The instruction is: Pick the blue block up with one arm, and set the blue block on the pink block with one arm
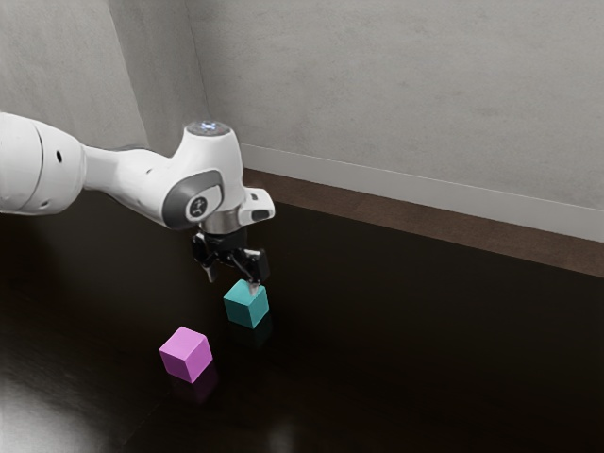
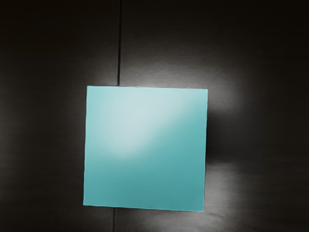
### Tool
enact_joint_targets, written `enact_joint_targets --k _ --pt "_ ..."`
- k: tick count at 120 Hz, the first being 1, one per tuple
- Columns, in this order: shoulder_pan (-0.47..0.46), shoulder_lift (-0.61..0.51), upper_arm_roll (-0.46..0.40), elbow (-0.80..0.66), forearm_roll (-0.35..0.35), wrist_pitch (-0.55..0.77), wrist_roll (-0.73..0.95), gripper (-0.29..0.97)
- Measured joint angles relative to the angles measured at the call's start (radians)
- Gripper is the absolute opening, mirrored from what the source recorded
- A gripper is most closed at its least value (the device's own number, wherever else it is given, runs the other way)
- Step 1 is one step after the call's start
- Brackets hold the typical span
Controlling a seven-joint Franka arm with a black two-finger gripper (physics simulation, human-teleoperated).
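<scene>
The blue block (image 1: 246, 305), a teal cube, rests on the dark table (image 1: 396, 359). Directly above it hangs my black gripper (image 1: 232, 276), open, its fingertips level with or just over the cube's top and with nothing held between them. In the wrist view the cube's top face (image 2: 145, 147) lies straight under the hand. The pink block (image 1: 186, 354) sits on the table a short way from the blue one, toward the exterior view's lower left, apart from it.
The glossy dark tabletop stretches widely to the exterior view's right and front. A grey wall (image 1: 406, 85) with a pale baseboard runs behind the table's far edge. My white arm (image 1: 104, 175) comes in from the exterior view's left.
</scene>
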Motion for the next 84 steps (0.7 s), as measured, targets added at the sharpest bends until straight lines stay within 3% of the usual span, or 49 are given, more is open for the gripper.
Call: enact_joint_targets --k 84 --pt "0.0 0.141 0.017 0.079 0.003 0.043 0.046 0.68"
